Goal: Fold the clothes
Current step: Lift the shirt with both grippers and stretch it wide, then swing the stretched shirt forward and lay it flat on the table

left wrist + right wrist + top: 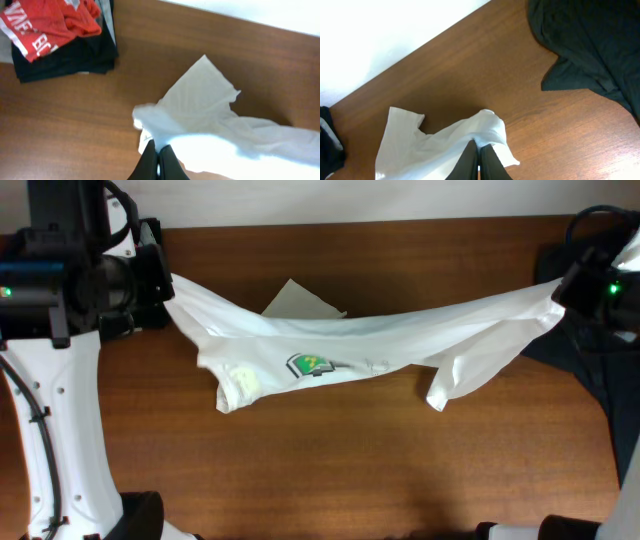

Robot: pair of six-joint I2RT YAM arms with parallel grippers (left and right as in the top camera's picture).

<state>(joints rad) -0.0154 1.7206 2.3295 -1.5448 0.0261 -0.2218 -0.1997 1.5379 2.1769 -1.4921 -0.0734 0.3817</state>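
The white shirt hangs stretched across the table between my two grippers, sagging in the middle, with a green badge facing up. My left gripper is shut on its left end; in the left wrist view the fingers pinch the white cloth. My right gripper is shut on its right end; in the right wrist view the fingers pinch the cloth. A sleeve dangles toward the table.
A pile of red lettered and black garments lies at the table's left. A dark slate garment lies at the right, also in the overhead view. The wooden table has a pale wall behind it.
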